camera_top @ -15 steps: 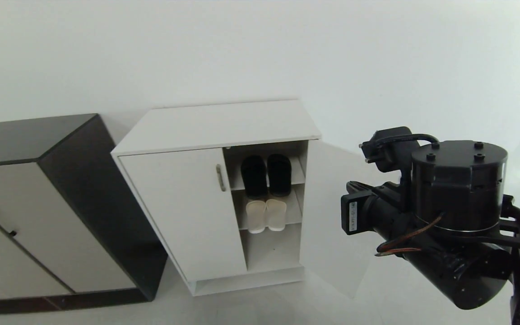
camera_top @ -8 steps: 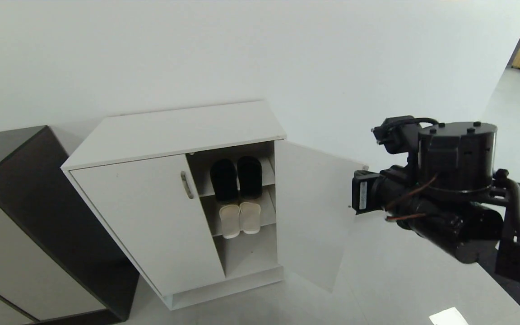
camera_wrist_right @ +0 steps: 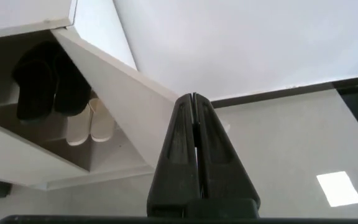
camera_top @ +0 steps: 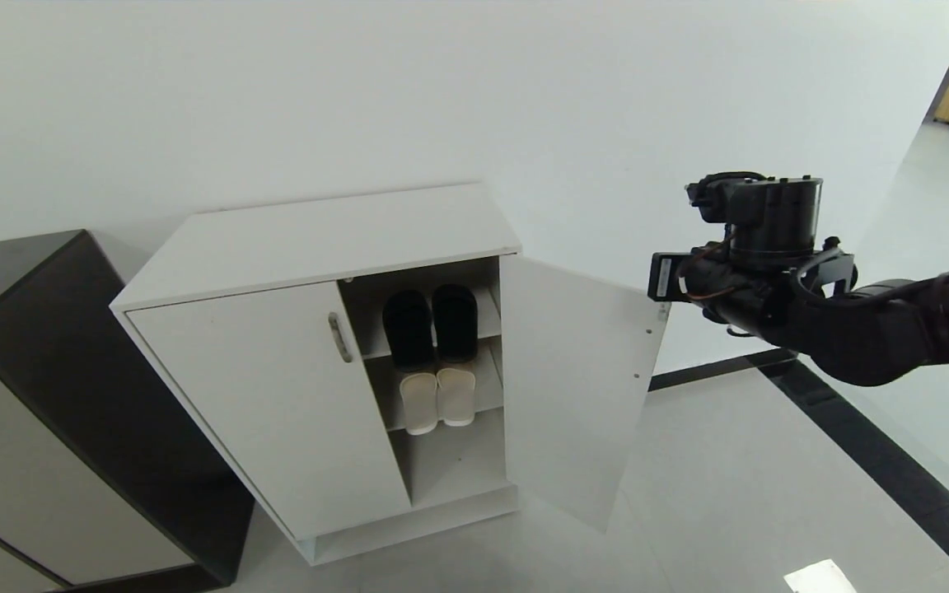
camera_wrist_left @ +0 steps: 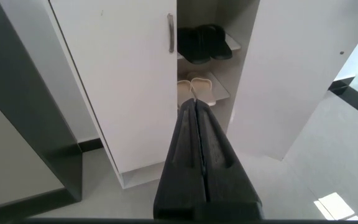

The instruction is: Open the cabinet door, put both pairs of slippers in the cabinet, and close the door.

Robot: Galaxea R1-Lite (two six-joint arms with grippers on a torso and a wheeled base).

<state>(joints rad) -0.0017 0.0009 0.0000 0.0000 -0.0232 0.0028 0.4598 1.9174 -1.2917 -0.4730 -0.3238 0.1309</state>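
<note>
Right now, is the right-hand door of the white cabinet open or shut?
Open. The flat white right-hand door stands swung out from the cabinet, so the black slippers and the white slippers on its shelves show.

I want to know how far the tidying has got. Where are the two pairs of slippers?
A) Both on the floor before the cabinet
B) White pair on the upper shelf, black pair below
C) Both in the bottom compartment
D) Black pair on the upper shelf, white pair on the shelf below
D: in the head view the black slippers lie on the upper shelf of the cabinet and the white slippers on the shelf just below, behind the open right door.
</note>
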